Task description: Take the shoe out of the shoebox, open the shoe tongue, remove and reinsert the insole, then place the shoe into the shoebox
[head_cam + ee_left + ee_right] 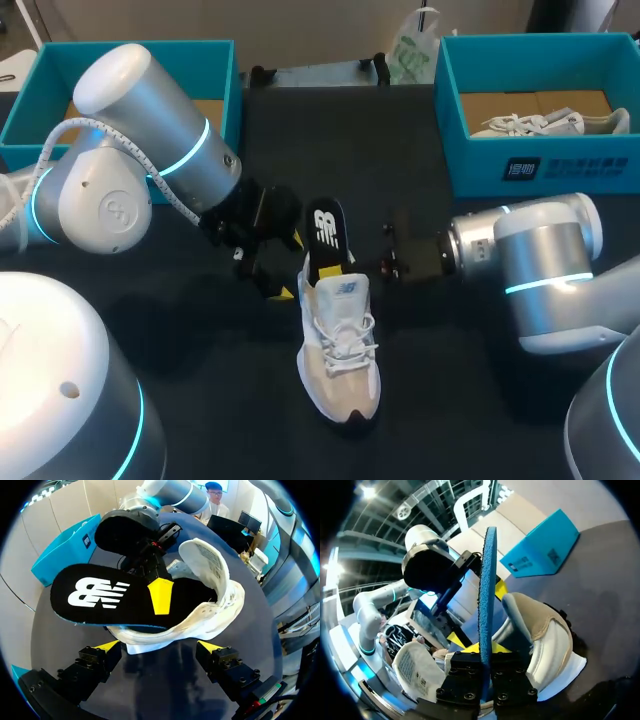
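A white and beige shoe (340, 350) lies mid-table, toe toward me, tongue folded back. A black insole (326, 235) with a white logo sticks up out of its heel opening. My right gripper (372, 264) comes in from the right and is shut on the insole; in its own view the insole (487, 580) stands edge-on between its fingers (487, 647), over the shoe (545, 640). My left gripper (283, 268) stands open just left of the heel. In its view its fingers (159, 647) straddle empty space before the shoe (215, 615) and the insole (100, 595).
An open teal shoebox (215, 75) stands at the back left. Another teal box (540, 165) at the back right holds a second white shoe (540, 122). A plastic bag (412, 45) sits at the far edge.
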Motion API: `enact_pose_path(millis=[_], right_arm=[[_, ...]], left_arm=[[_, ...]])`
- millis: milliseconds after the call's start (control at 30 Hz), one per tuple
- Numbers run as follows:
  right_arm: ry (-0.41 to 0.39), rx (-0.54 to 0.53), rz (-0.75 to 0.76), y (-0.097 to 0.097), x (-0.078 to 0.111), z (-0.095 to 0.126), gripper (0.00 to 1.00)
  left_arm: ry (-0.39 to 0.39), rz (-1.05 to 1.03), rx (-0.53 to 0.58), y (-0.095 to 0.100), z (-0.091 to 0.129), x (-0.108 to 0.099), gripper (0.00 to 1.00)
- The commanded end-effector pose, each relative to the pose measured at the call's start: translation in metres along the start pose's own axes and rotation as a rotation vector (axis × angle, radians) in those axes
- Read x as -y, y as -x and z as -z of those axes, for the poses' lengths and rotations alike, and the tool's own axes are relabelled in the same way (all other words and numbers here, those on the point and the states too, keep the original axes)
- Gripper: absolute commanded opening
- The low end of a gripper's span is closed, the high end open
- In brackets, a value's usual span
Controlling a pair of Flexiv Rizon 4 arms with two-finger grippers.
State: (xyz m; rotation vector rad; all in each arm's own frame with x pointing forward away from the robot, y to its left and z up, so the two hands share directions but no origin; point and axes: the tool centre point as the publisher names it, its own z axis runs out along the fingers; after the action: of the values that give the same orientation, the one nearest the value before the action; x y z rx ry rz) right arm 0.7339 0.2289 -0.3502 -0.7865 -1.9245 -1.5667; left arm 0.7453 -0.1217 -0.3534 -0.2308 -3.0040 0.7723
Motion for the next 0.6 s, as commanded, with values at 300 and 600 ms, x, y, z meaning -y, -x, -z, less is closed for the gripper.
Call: enact_pose_path(millis=[300, 600], right_arm=[[0.014, -0.018, 0.072, -0.008, -0.017, 0.003, 0.31], [0.024, -0.044, 0.111, -0.013, -0.032, 0.004, 0.29]], left_arm=[[0.001, 0.000, 0.000, 0.000, -0.001, 0.000, 1.00], [0.001, 0.000, 0.000, 0.000, -0.001, 0.000, 1.00]])
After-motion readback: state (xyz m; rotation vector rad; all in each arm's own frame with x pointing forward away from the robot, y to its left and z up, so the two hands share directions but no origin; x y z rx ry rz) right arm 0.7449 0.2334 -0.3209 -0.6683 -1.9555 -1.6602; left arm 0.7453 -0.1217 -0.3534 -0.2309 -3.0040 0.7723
